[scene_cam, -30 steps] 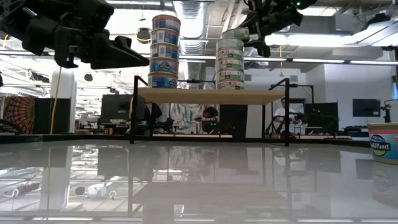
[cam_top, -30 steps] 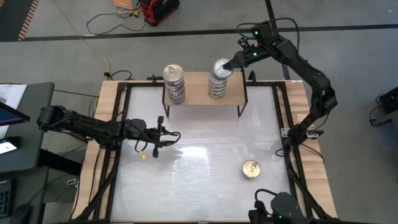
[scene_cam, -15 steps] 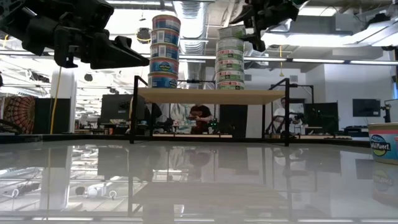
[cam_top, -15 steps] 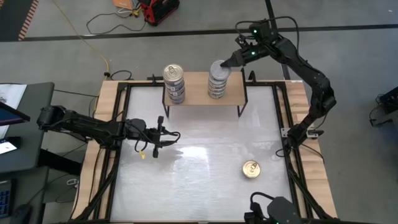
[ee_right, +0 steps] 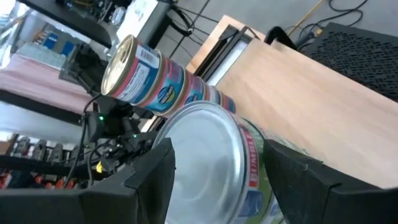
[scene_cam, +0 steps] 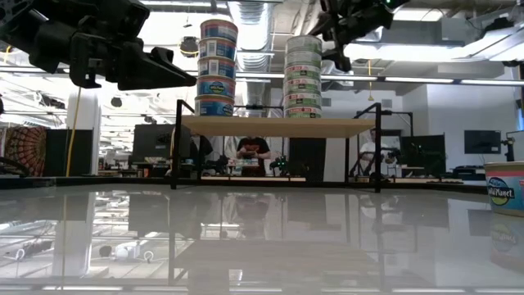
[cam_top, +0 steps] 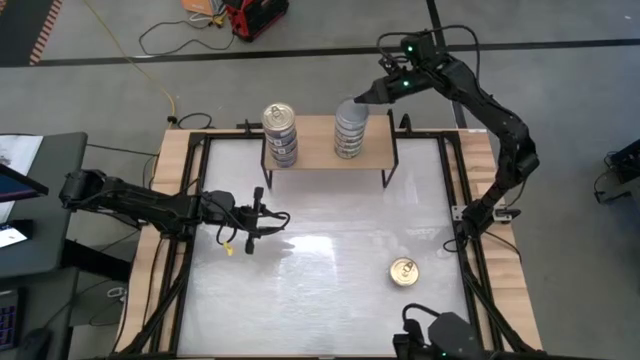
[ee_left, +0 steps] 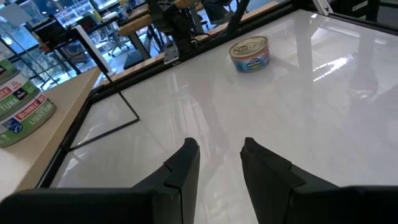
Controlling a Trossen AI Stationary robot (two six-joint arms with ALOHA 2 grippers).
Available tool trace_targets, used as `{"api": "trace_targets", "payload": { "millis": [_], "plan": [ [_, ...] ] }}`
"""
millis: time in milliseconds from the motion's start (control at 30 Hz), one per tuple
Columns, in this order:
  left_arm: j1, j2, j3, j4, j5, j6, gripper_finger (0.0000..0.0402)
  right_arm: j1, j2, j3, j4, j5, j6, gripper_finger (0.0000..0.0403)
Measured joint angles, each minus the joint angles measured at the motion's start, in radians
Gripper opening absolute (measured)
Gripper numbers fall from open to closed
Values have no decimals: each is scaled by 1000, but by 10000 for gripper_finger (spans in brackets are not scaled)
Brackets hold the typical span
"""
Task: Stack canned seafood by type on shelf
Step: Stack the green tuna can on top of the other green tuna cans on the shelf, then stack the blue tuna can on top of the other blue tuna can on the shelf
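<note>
My right gripper (cam_top: 366,93) is at the top tin of the silver stack (cam_top: 350,128) on the shelf (cam_top: 318,150), fingers part open with that tin's edge between them; the wrist view shows the top lid (ee_right: 202,152) in the gap. Those tins read "TUNA" and "BUMBLE" on green labels (ee_left: 22,109). Beside them stands the gold stack (cam_top: 280,132). My left gripper (cam_top: 262,222) waits over the table's left side, fingers apart and empty. One loose tin (cam_top: 403,271) sits near the front right; its blue label (scene_cam: 506,193) reads "Planet".
</note>
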Motion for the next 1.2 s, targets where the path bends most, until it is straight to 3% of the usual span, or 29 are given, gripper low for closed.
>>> {"api": "trace_targets", "payload": {
  "millis": [233, 433, 567, 767, 933, 1200],
  "plan": [
    [0, 0, 0, 0, -5, -12, 112, -17, -19, 81, -38, 31, -85, 265],
    [0, -8, 0, 3, -62, -58, 112, -14, -73, 128, -236, 318, -252, 265],
    [0, -8, 0, -1, -87, -118, 112, 20, -107, 115, -372, 363, -301, 265],
    [0, -8, 0, -27, -89, -257, 112, 206, -187, -48, -429, 549, -333, 265],
    [-25, -16, 0, -30, -112, -352, 112, 370, -327, -216, -423, 717, -253, 265],
    [-147, -4, 101, -213, -301, -414, 112, 664, -530, -506, -372, 870, -9, 265]
  ]
}}
